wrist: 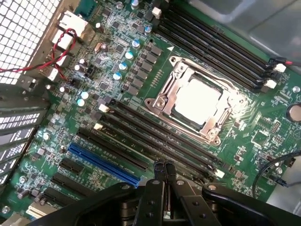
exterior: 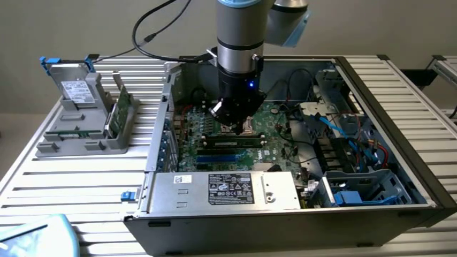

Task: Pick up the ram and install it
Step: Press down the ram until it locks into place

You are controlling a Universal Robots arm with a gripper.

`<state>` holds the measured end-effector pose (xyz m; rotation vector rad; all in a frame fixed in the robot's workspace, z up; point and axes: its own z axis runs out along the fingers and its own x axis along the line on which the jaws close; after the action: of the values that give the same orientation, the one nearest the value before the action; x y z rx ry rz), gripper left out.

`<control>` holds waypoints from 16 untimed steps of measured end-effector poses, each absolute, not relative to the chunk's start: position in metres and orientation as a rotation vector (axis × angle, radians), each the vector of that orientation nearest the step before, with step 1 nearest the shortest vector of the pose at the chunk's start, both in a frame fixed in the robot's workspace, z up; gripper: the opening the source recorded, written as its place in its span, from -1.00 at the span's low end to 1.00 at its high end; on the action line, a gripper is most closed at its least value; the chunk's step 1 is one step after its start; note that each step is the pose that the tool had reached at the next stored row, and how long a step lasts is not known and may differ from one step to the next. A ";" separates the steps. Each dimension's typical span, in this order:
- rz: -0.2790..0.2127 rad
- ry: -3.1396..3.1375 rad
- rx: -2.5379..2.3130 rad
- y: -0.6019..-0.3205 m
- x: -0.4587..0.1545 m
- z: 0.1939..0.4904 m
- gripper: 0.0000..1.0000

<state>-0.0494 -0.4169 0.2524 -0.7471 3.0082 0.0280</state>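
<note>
The ram (exterior: 232, 142), a long narrow stick with black chips and a pale label, lies along the memory slots on the green motherboard (exterior: 275, 155) inside the open computer case (exterior: 400, 107). My gripper (exterior: 236, 127) hangs just behind and above it, close to the board. In the wrist view the gripper (wrist: 163, 165) is shut, its two black fingers (wrist: 158, 188) pressed together with nothing visible between them. It hovers over the dark memory slots (wrist: 155, 136) beside the silver processor socket (wrist: 193, 103).
A grey holder (exterior: 85, 142) at the exterior view's left carries a silver drive box (exterior: 75, 91) with blue tabs and an upright green expansion card (exterior: 123, 110). The power supply (exterior: 225, 190) fills the case's near side. Cables and a drive cage (exterior: 357, 187) crowd the exterior view's right.
</note>
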 end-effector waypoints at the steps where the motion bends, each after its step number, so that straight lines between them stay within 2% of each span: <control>1: 0.028 3.013 -0.728 -0.417 -0.049 0.252 -0.79; 16: 0.041 3.065 -0.434 -0.417 -0.050 0.252 -0.79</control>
<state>-0.0497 -0.4169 0.2525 -0.4340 3.0647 0.0410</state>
